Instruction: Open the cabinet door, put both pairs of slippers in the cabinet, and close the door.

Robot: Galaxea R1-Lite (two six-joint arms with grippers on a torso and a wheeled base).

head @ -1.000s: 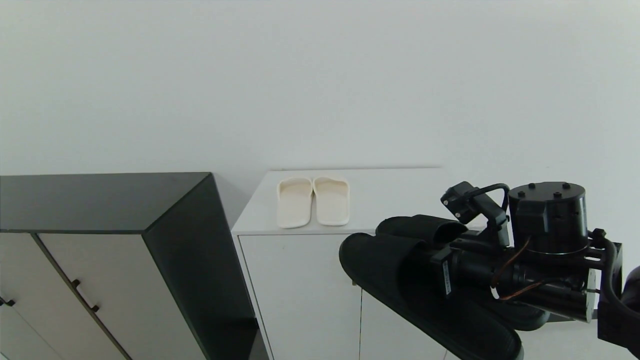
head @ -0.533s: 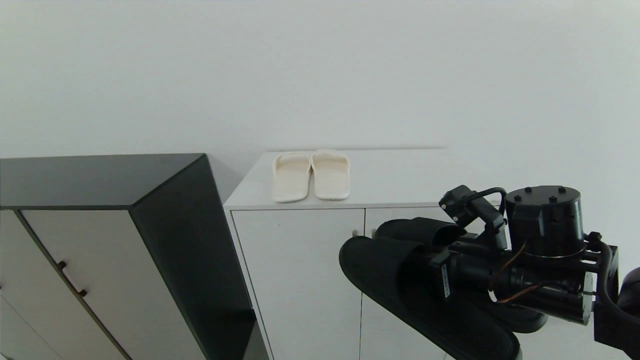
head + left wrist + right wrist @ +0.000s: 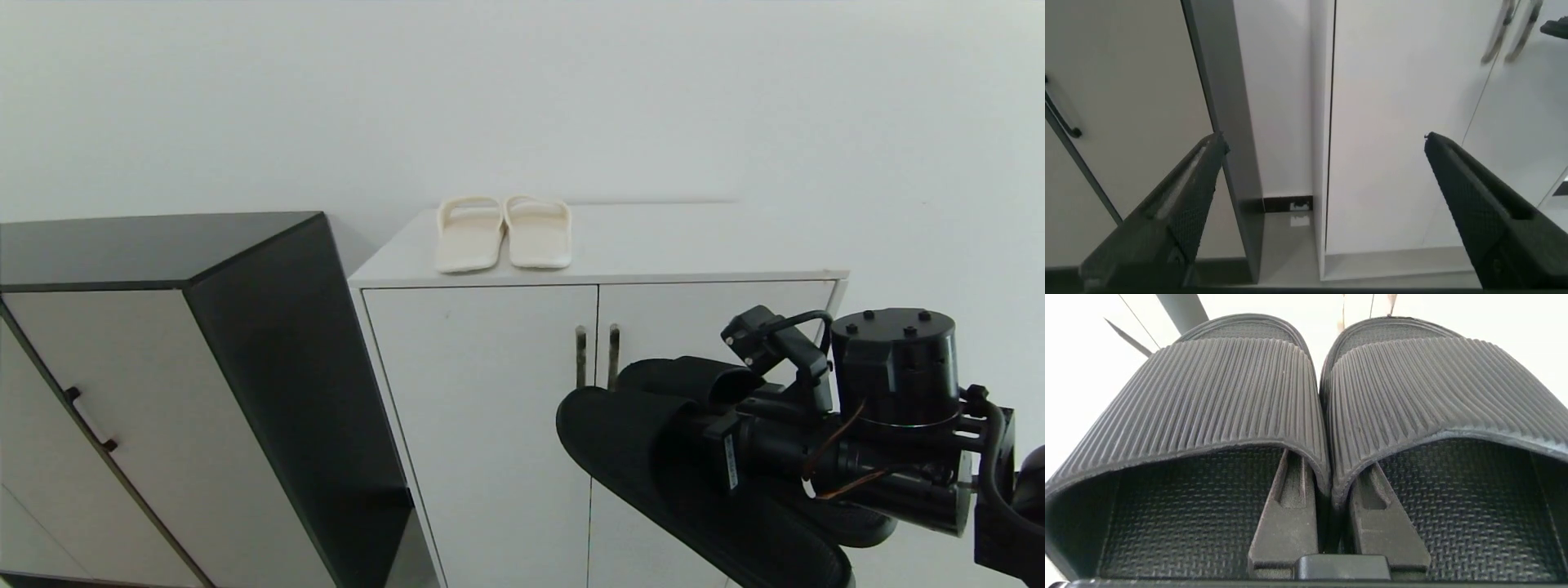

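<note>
1. White cabinet (image 3: 482,408): stands directly ahead of the right gripper (image 3: 1324,510). Both of its doors are shut, with the seam between them running vertically just to the left of this gripper.

2. Dark cabinet (image 3: 269,327): stands well to the left of the right gripper, beside the white cabinet. A narrow gap separates the two units. The left gripper (image 3: 1323,139) is low down and faces this gap, with the pale floor (image 3: 1290,245) beneath it.

3. Black slippers (image 3: 645,441): the pair is carried on the right gripper, clear of any surface and tilted. The two lie side by side with their inner edges touching. The toes point away from the wrist, toward the cabinet front.

4. Cream slippers (image 3: 502,233): these are above and to the left of the right gripper, well apart from it. The pair lies side by side on the top of the white cabinet, near its front edge.

5. Handles (image 3: 597,357): two vertical bars, one on each door at the seam, just above and beyond the toes of the held pair.

6. Right gripper state: one of the fingers (image 3: 1282,514) sits under each strap. The fingers are drawn together and pinch the adjoining inner walls of the black slippers.

7. Left gripper state: the fingers are spread wide apart and hold nothing.
</note>
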